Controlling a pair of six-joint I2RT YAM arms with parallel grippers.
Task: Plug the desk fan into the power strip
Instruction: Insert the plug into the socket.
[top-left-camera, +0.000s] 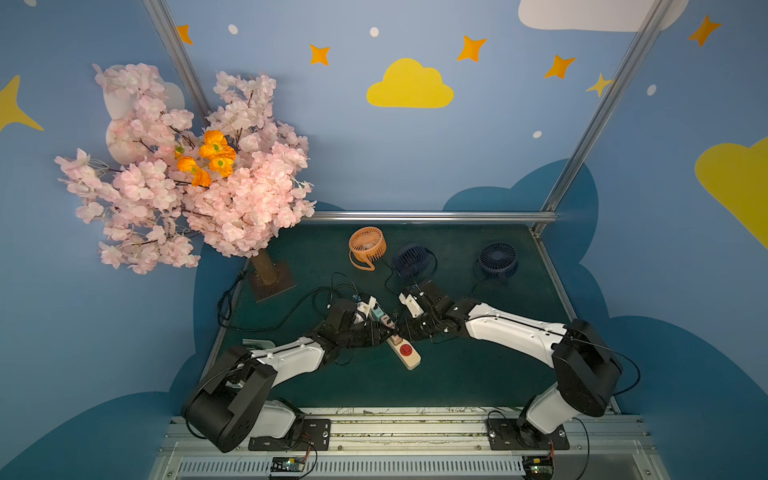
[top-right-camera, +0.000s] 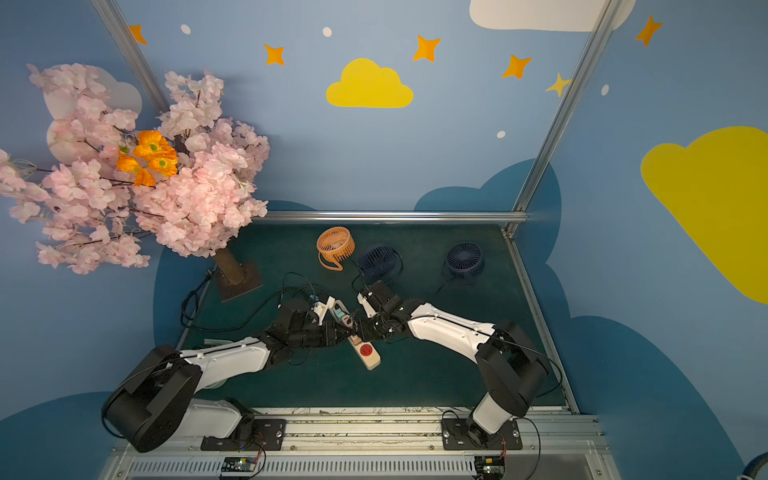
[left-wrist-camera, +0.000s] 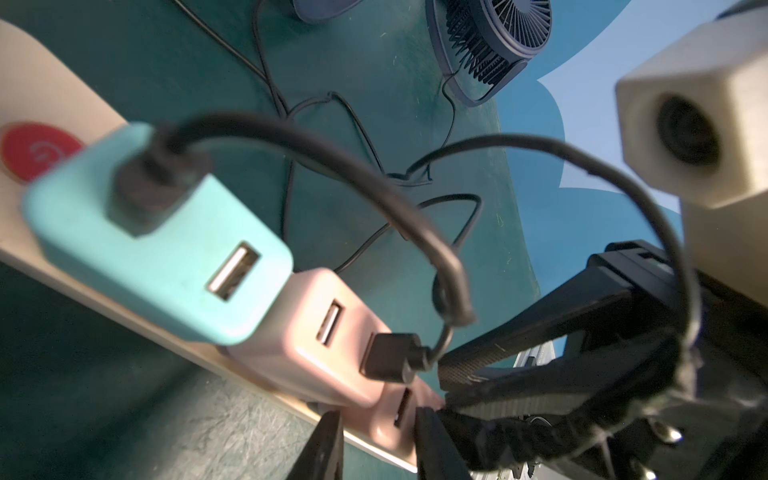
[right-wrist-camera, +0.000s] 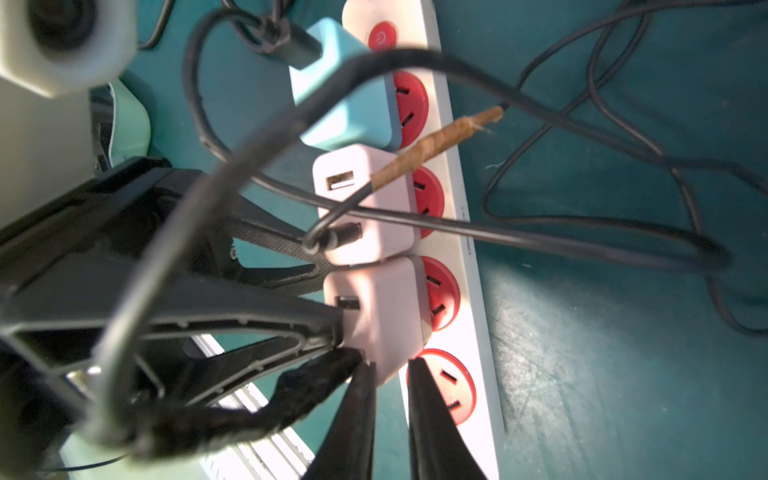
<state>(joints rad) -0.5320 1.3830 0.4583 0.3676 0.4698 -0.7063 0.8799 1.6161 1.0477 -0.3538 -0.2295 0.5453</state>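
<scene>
artificial blossom tree (top-left-camera: 195, 174): far left of the green surface (top-left-camera: 478, 374), not involved.
left hand (left-wrist-camera: 376, 432): fingers narrowly parted astride the end pink usb adapter (left-wrist-camera: 399, 411); whether they grip it cannot be told.
power strip (top-left-camera: 405, 353): lies mid-surface between both hands, running diagonally; carries a teal adapter (right-wrist-camera: 345, 95) and two pink ones.
right hand (right-wrist-camera: 388, 399): fingers narrowly parted at the same pink adapter's edge; grip cannot be told.
orange fan (top-left-camera: 366, 247) and two navy fans (top-left-camera: 498, 259): at the rear.
step, judged: seating the adapter; next calls for firm downward pressure.
views: the right wrist view best shows the red sockets (right-wrist-camera: 451, 384); top views hide the contact.
</scene>
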